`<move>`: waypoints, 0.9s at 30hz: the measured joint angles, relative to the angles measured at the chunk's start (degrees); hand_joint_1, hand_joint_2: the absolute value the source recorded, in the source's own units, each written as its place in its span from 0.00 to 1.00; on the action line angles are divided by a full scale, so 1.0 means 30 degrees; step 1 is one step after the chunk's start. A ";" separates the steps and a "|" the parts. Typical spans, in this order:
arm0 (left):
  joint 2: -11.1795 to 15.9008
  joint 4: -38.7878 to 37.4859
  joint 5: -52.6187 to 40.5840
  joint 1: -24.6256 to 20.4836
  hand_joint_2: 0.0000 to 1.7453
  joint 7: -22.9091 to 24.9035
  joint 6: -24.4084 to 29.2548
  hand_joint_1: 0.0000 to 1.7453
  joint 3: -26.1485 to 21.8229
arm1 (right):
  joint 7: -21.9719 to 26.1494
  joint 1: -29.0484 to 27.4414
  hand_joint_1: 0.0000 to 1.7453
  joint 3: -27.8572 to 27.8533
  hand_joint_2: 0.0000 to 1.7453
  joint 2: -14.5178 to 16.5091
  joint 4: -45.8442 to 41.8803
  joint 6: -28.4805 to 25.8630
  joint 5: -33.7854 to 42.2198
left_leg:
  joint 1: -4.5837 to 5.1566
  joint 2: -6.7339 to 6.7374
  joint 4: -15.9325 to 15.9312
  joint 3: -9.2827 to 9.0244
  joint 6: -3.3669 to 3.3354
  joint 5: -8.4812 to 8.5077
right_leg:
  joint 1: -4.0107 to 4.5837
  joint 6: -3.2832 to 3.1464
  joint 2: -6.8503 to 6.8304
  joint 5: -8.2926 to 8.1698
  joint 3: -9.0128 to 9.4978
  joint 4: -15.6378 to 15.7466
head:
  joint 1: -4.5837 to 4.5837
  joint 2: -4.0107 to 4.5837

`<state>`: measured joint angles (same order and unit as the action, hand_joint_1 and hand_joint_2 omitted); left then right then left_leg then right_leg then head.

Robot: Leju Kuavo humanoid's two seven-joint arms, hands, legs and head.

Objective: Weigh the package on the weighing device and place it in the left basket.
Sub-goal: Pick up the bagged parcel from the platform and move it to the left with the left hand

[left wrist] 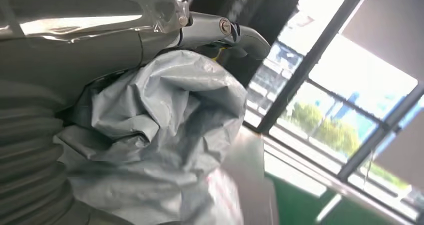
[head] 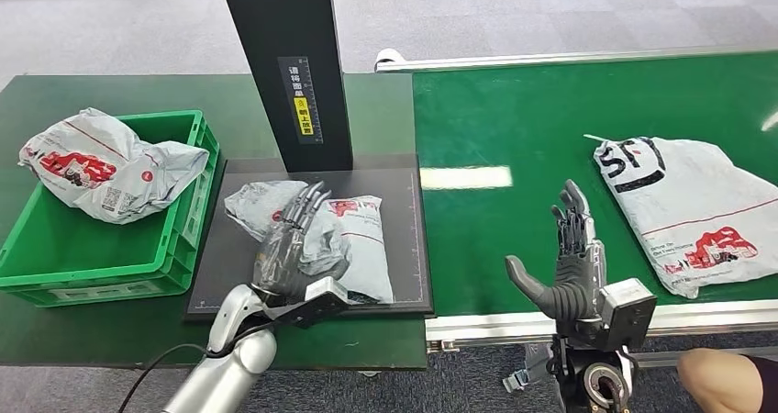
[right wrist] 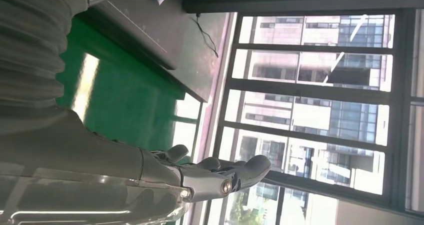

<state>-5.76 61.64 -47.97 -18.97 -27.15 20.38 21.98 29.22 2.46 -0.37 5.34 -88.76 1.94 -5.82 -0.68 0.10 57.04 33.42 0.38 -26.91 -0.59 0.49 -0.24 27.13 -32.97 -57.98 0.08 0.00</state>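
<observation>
A grey mailer package (head: pixel 362 239) with red print lies on the black scale plate (head: pixel 408 248) in front of the black column (head: pixel 289 64). My left hand (head: pixel 294 243) lies over the package's left half with its fingers stretched across the top. In the left wrist view the crumpled package (left wrist: pixel 160 135) bulges against the palm and the thumb (left wrist: pixel 220 30) curves over it, but the hand is open and does not grip it. The green left basket (head: pixel 92 248) stands left of the scale. My right hand (head: pixel 573 257) stands upright over the belt's front edge, fingers apart, holding nothing; the right wrist view shows the right hand (right wrist: pixel 200 177) empty too.
A second grey package (head: pixel 110 170) rests in the basket, leaning over its far rim. A large grey bag (head: pixel 697 211) lies on the green conveyor belt (head: pixel 514 119) at the right. Part of a person (head: pixel 725 381) shows at the bottom right corner.
</observation>
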 joint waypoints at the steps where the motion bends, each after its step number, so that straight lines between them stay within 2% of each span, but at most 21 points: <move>1: 0.0002 -0.0546 -0.0011 -0.0153 1.00 -0.0089 0.0009 0.00 0.0252 | 0.0051 -0.0001 0.00 -0.0047 1.00 -0.0053 -0.0002 -0.0075 0.0142 | 0.0000 -0.0001 0.0000 0.0000 0.0000 0.0000 | 0.0000 0.0000 0.0000 0.0000 0.0000 0.0000 | 0.0000 0.0000; 8: -0.0018 -0.4148 -0.0054 -0.1615 1.00 -0.0457 0.0295 0.00 0.1611 | 0.0508 -0.0188 0.00 -0.0233 1.00 -0.0402 -0.0628 -0.0667 0.0969 | 0.0002 -0.0016 -0.0001 -0.0019 -0.0001 -0.0001 | -0.0002 0.0003 -0.0014 0.0005 0.0043 0.0000 | 0.0002 0.0004; 13: -0.0089 -0.5542 -0.0005 -0.2247 1.00 -0.0583 0.0439 0.00 0.1962 | 0.0568 -0.0329 0.00 -0.0235 1.00 -0.0521 -0.0962 -0.0700 0.1047 | 0.0005 -0.0019 -0.0002 -0.0076 -0.0006 0.0002 | -0.0005 0.0003 -0.0019 0.0005 0.0107 0.0002 | 0.0002 0.0002; 17: -0.0109 -0.6260 0.0277 -0.2514 1.00 -0.0618 0.0716 0.22 0.2137 | 0.0570 -0.0426 0.00 -0.0235 1.00 -0.0559 -0.1067 -0.0878 0.1071 | 0.0005 -0.0019 -0.0005 -0.0139 -0.0006 0.0002 | -0.0006 0.0003 -0.0021 0.0005 0.0171 0.0002 | 0.0000 0.0007; 18: -0.0111 -0.6427 0.0377 -0.2544 1.00 -0.0638 0.0916 0.22 0.2142 | 0.0570 -0.0455 0.00 -0.0235 1.00 -0.0567 -0.1082 -0.0926 0.1073 | 0.0005 -0.0019 -0.0005 -0.0147 -0.0006 0.0002 | -0.0006 0.0003 -0.0021 0.0005 0.0179 0.0002 | 0.0000 0.0007; 22: -0.0113 -0.6856 0.0599 -0.2608 1.00 -0.0703 0.1431 0.99 0.2144 | 0.0570 -0.0531 0.00 -0.0235 1.00 -0.0590 -0.1107 -0.0973 0.1075 | 0.0005 -0.0019 -0.0006 -0.0164 -0.0009 0.0004 | -0.0006 0.0003 -0.0021 0.0004 0.0198 0.0002 | 0.0000 0.0007; 27: -0.0051 -0.6962 0.1151 -0.2655 1.00 -0.0791 0.2457 1.00 0.2130 | 0.0428 -0.0581 0.00 -0.0228 1.00 -0.0647 -0.1107 -0.1088 0.1084 | 0.0005 -0.0019 -0.0007 -0.0179 -0.0009 0.0005 | -0.0005 0.0002 -0.0021 0.0004 0.0219 0.0001 | 0.0002 0.0005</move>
<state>-5.91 40.75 -44.51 -26.93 -29.52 27.75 28.37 30.50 0.72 -1.05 3.40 -92.08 -1.33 -2.57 -0.67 0.04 57.01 32.88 0.35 -26.89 -0.61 0.49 -0.30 27.14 -32.31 -57.97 0.09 0.02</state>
